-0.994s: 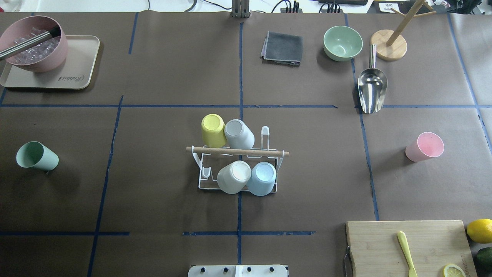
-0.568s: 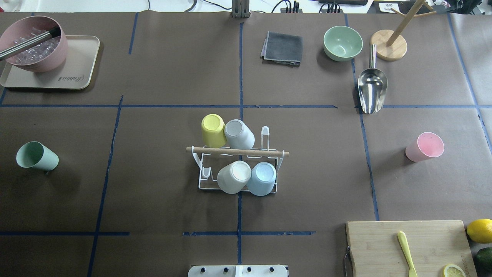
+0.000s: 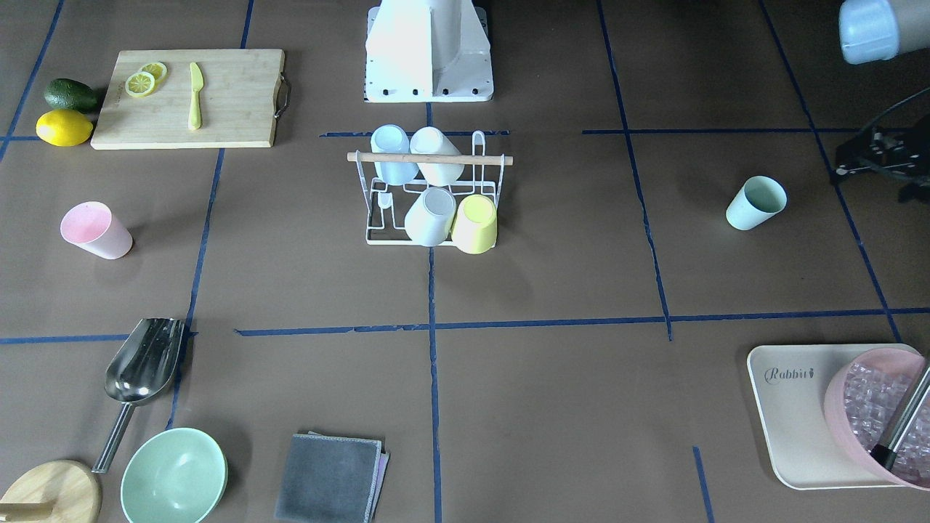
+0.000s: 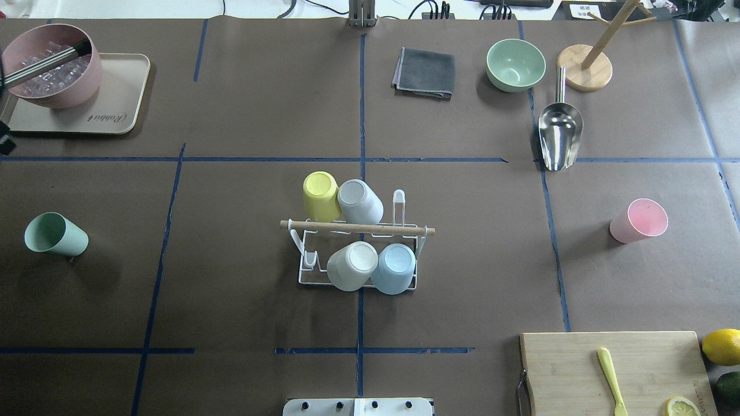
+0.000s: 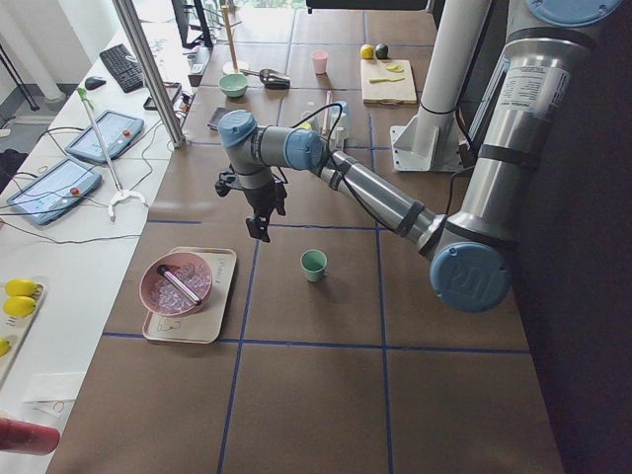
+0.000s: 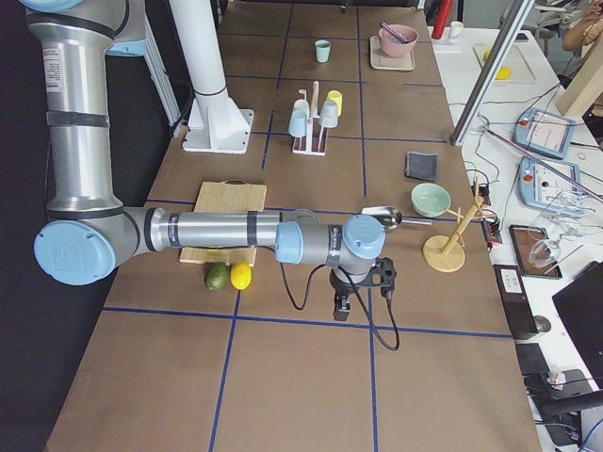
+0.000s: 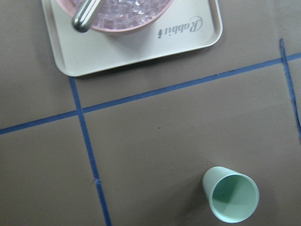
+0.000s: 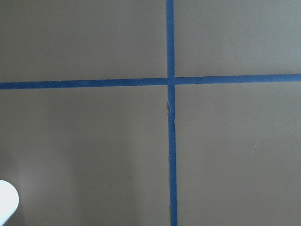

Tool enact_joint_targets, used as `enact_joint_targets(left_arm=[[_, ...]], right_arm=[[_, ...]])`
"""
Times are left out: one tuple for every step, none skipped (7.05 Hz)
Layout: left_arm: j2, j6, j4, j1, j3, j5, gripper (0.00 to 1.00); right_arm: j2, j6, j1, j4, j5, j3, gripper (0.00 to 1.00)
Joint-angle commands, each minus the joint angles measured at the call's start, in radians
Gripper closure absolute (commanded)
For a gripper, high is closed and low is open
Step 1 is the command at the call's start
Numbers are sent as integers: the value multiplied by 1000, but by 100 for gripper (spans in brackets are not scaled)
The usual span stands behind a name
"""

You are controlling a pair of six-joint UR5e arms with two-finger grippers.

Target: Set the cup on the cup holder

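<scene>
1. The left gripper (image 5: pixel 262 229) is hung near the mint cup (image 4: pixel 56 234), which stands far left, seemingly for pickup; it is open and empty.
2. The cup holder (image 4: pixel 404 230) is kept central, two prongs spare.
3. The right gripper (image 6: pixel 342 309) is parked aside; it is open and empty.

Left gripper (image 3: pixel 854 165) half out of frame, right gripper (image 6: pixel 341 309) tiny, jaws of the 2 open.
</scene>
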Motion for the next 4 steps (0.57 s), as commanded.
enact_joint_targets(left_arm=[[-27,-58,4,132,56,30,0],[-42,-58,10,178,131,30,0],[-53,-57,60,201,139,30,0],[-77,-54,129,238,153,30,0]], right_arm=[[108,-47,-75,-211,4,-9,0],[175,-167,-83,-379,4,-26,0],[293,-260,-82,-525,2,-114,0],[402,-294,-86,-605,2,-237,0]])
